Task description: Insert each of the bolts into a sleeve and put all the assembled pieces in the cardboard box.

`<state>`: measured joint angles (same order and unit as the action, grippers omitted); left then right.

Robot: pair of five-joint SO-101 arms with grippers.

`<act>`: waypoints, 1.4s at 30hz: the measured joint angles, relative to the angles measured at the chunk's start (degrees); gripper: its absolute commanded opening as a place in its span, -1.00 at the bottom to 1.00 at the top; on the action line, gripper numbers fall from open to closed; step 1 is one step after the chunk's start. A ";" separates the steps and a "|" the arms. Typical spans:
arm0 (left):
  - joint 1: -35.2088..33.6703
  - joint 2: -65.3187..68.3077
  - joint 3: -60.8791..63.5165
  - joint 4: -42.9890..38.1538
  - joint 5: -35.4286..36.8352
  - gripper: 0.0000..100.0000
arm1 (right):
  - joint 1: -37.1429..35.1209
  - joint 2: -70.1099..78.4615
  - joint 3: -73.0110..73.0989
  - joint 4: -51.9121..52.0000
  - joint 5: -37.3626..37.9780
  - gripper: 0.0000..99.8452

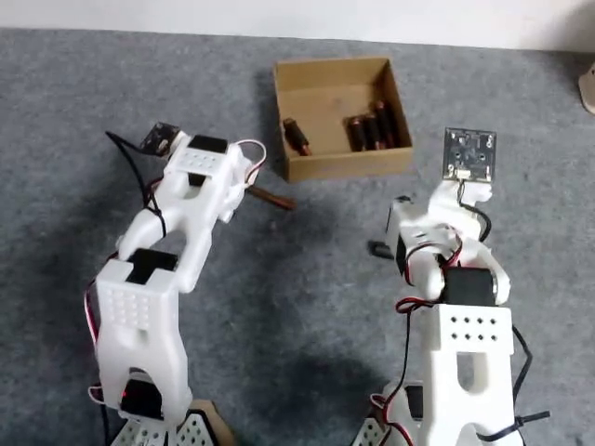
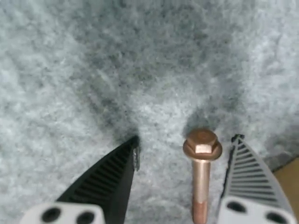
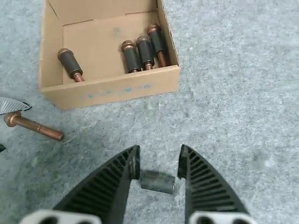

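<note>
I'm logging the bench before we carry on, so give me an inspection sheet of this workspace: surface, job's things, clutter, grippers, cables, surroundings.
Surface: grey carpet.
Job's things: cardboard box holding four assembled pieces; one bare bolt and one loose sleeve outside it.
Clutter: a pale object at the far right edge.
Grippers: left gripper open around the bolt; right gripper part open above the sleeve.
Cables: red, white and black wires on both arms.
Surroundings: pale wall strip beyond the carpet.
</note>
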<state>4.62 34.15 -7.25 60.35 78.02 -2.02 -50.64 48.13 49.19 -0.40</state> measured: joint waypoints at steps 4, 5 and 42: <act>0.00 0.35 -2.02 2.11 0.00 -0.69 | 0.00 0.00 0.00 0.00 0.00 -0.73; 0.00 0.53 -2.20 2.11 0.00 -0.78 | 0.00 0.00 0.00 0.00 0.00 -0.73; -4.84 0.97 -6.68 1.93 -0.18 -0.93 | 0.00 0.00 0.97 0.00 0.00 -0.73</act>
<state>-0.22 35.12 -13.93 62.29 77.85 -2.02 -50.64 49.10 49.19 -0.40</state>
